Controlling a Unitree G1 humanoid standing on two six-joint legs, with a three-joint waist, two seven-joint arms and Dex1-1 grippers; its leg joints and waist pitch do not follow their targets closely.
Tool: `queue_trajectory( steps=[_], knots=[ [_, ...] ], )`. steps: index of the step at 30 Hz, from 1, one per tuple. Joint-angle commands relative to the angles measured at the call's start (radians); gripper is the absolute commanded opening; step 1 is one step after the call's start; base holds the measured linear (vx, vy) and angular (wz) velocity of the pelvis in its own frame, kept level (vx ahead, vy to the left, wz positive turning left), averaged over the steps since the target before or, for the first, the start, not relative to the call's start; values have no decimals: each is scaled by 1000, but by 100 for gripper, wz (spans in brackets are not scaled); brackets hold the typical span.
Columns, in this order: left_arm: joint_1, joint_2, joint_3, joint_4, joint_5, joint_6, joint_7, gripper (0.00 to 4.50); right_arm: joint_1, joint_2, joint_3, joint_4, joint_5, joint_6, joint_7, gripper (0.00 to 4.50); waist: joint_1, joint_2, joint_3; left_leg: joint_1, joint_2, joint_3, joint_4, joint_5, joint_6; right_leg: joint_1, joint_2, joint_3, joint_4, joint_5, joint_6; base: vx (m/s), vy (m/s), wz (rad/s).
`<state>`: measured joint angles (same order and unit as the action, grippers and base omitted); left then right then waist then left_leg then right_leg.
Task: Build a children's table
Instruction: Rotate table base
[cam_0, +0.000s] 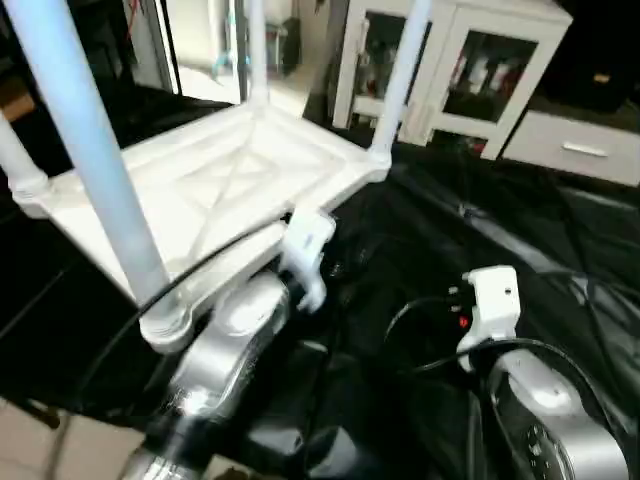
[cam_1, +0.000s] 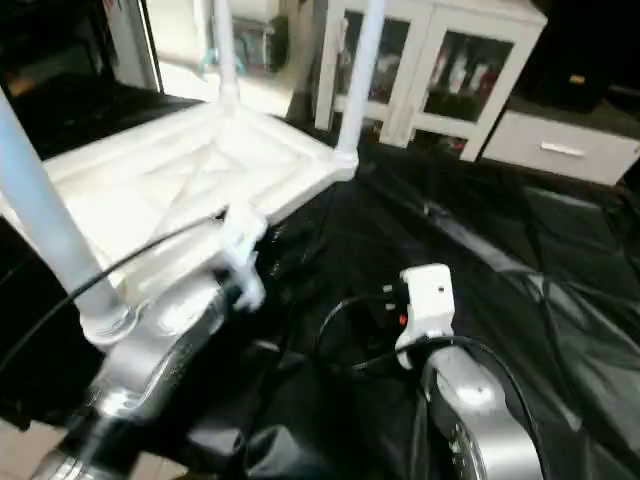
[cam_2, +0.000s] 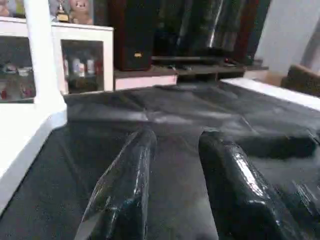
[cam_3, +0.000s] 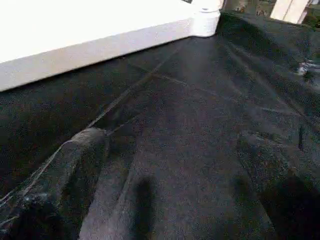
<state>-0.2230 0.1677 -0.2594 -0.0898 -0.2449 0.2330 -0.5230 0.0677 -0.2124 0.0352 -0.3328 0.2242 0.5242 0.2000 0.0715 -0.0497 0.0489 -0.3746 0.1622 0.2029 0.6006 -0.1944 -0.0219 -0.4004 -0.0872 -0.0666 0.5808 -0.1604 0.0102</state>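
the children's table (cam_0: 230, 180) lies upside down on the black sheet (cam_1: 520, 290), its legs (cam_0: 85, 150) standing upward. both sets of fingers hold nothing: the left gripper (cam_2: 175, 165) partly open beside the top's edge, the right gripper (cam_3: 172, 165) spread wide over the sheet.

My white children's table (cam_0: 225, 185) lies upside down on black sheeting, its ribbed X-braced underside facing up, with four tapered legs (cam_0: 85, 140) standing in corner sockets.

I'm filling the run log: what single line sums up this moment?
table: upside down on black sheet, four legs socketed | left claw: open, empty, beside the top's edge | right claw: open, empty, over sheet
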Motion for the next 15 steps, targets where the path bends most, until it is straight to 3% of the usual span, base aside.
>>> queue_trajectory(
  steps=[1,3,4,6,7,8,9,10,11,15],
  knots=[
    [58,24,21,-117,-13,40,-2,175,-5,-6,-14,-13,5,6,4,450,-7,5,-41,25,74,-49,-101,-444,-78,16,-66,49,-84,-462,-74,0,0,0],
    [155,42,78,-230,-21,80,19,175,-3,-6,-15,-12,14,-4,18,450,-16,7,-40,24,76,-53,-102,-464,-84,15,-67,49,-85,-478,-68,0,0,0],
    [158,42,80,-234,-22,81,20,175,-3,-6,-15,-12,15,-4,19,450,-17,8,-37,23,76,-54,-103,-469,-83,15,-66,48,-88,-486,-65,0,0,0],
    [314,64,163,-385,-82,118,55,175,9,-24,2,-23,35,-17,73,450,-20,5,-36,23,77,-57,-103,-499,-85,14,-68,48,-86,-502,-66,0,0,0],
    [314,64,163,-385,-82,118,55,175,9,-24,2,-23,35,-17,73,450,-24,6,-31,20,74,-57,-105,-512,-82,12,-63,47,-94,-540,-47,0,0,0],
    [397,73,191,-443,-126,114,56,175,19,-40,19,-32,48,-19,112,450,-24,7,-35,26,72,-56,-101,-517,-85,8,-61,47,-92,-542,-42,0,0,0],
    [428,79,199,-466,-149,113,58,203,23,-45,24,-34,53,-18,127,450,-25,4,-30,26,72,-57,-102,-529,-81,5,-61,48,-97,-551,-36,0,0,0],
    [467,82,209,-488,-173,97,55,203,28,-54,31,-40,69,-18,156,450,-24,4,-28,20,73,-60,-105,-532,-78,9,-64,48,-98,-565,-32,0,0,0],
    [525,94,220,-513,-211,79,34,203,36,-70,39,-54,109,-9,214,450,-21,4,-30,28,72,-58,-103,-539,-80,0,-58,49,-100,-566,-25,0,0,0],
    [620,118,254,-548,-248,60,-30,247,44,-114,39,-84,197,16,338,450,-17,2,-24,23,73,-61,-107,-553,-74,4,-60,52,-101,-581,-10,0,0,0]
  ],
)
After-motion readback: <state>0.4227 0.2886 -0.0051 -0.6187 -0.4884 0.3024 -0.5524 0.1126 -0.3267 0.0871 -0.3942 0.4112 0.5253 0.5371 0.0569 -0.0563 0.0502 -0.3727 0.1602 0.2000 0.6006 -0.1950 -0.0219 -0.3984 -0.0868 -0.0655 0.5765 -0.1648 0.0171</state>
